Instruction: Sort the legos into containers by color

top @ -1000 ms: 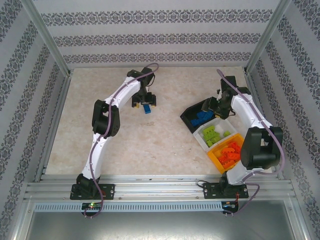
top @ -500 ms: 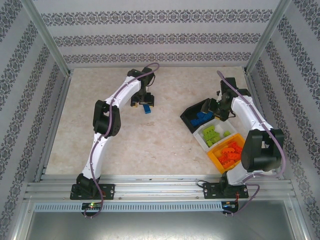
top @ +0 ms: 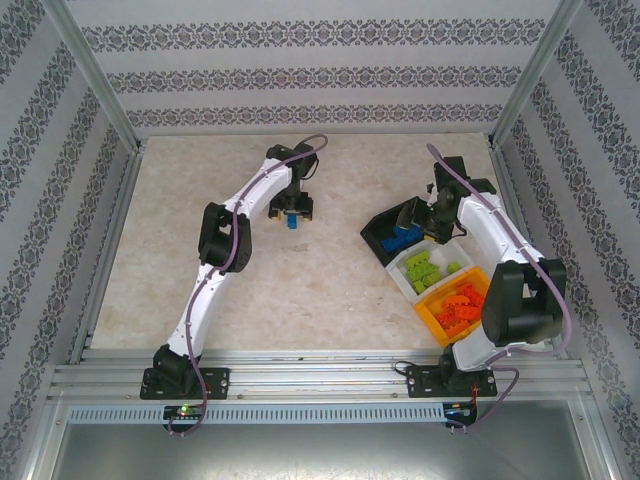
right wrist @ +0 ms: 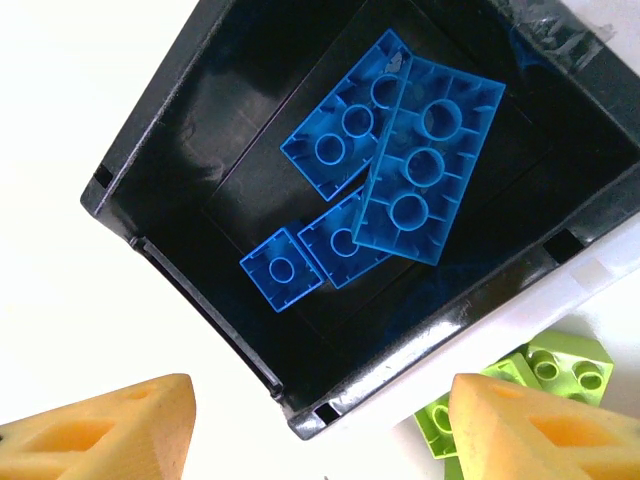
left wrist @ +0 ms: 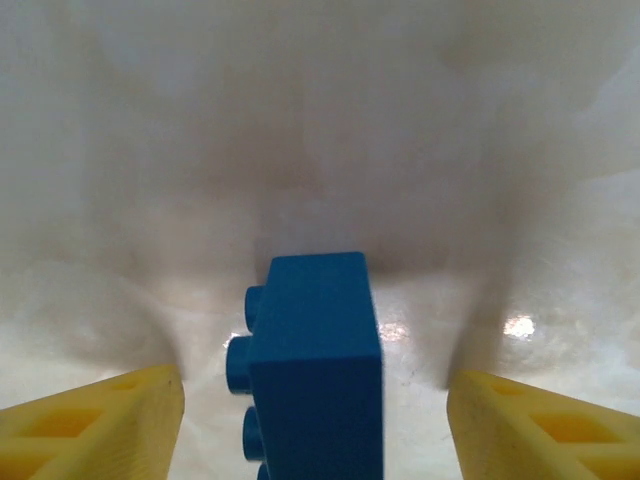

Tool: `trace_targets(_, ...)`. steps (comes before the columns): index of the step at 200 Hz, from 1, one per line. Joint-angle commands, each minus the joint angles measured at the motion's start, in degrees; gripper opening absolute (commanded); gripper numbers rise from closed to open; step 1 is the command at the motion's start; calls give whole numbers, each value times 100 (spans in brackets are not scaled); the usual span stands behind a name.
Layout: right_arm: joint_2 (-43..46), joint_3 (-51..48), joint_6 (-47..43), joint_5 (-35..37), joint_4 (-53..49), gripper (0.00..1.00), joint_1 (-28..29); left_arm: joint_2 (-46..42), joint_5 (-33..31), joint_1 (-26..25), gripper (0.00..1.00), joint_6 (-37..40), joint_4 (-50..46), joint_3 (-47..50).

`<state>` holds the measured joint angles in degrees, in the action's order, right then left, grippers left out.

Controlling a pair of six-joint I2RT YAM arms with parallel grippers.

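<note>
Marbled table [top: 300,290]: left claw [top: 290,208], fingers spread, straddles a lone blue brick [left wrist: 315,370] at far centre. Right claw [top: 432,218], also spread and empty, hovers over the black bin [right wrist: 190,150] of blue legos [right wrist: 425,170]. An off-centre squeeze could tip the brick or squirt it away.

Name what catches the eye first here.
A lone blue brick lies on the table between the fingers of the open left gripper. At right, bricks sit sorted: blue in the black bin, green in the white bin, orange-red in the orange-yellow bin, the right gripper above the black one.
</note>
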<state>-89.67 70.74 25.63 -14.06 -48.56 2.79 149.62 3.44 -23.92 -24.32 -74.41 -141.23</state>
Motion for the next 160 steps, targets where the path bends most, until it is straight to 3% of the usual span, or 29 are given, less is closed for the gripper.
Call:
trace_targets(1,203,-93,13,57,-123,68,55,114,30,-32,63,-12,-368,-188)
trace_targets(47,253,-157,6,77,-103,69,45,120,-7,-27,13,63,-441,-193)
trace_targets(62,256,-157,29,67,-80,69,54,97,-27,-30,1,63,-448,-182)
trace_targets(134,135,4,31,35,-124,69,77,-92,136,-25,0,33,-434,-189)
trace_targets(160,208,32,19,89,-179,69,77,-291,521,-27,0,15,-322,-203)
